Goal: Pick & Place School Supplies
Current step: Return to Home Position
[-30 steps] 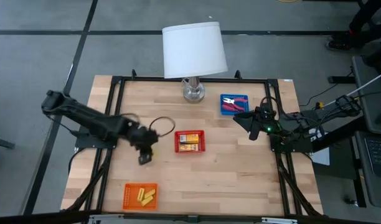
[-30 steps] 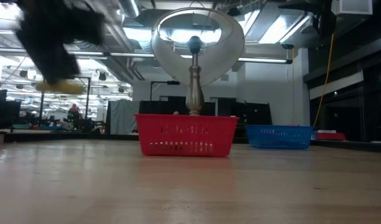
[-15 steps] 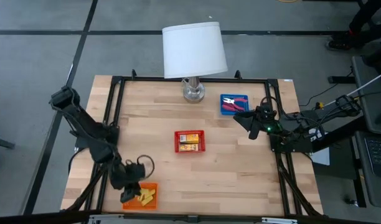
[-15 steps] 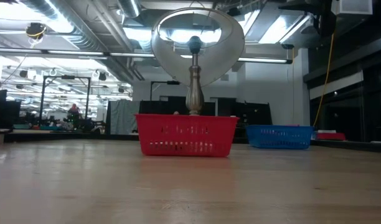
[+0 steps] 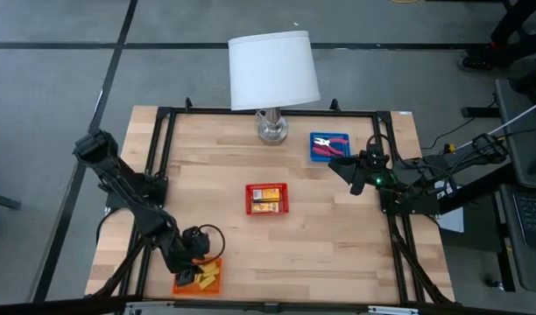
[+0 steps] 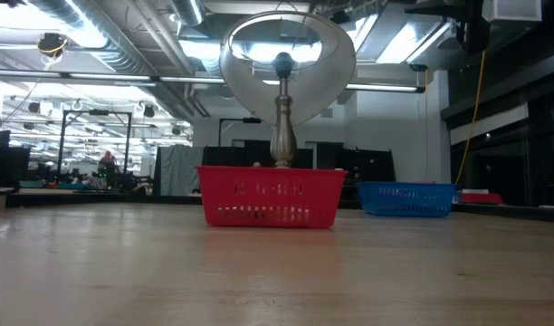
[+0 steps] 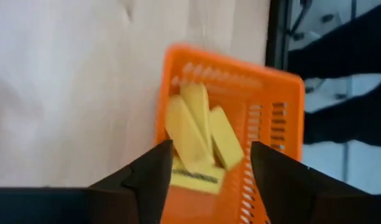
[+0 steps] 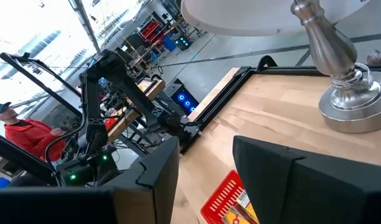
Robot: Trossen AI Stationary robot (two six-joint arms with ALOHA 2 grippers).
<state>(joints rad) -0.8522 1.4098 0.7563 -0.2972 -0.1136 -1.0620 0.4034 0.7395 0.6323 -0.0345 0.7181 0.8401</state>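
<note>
Left gripper (image 7: 209, 151) hangs wide open with nothing in it, right above the yellow erasers (image 7: 197, 130) heaped in the orange tray (image 7: 284, 124), at the table's (image 5: 338, 236) left corner away from the lamp (image 5: 273, 68). Mid-table, the red tray (image 5: 250, 199) has the orange-yellow pieces (image 5: 267, 199). The blue tray (image 5: 313, 149) near the lamp has the red-handled tools (image 5: 335, 145), with the right gripper (image 8: 204, 148) just beside it, fingers apart too.

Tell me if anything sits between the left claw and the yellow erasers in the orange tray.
Nothing visible does. The left claw hangs open directly over the orange tray, and the yellow erasers lie uncovered in it. The right claw waits beside the blue tray.
</note>
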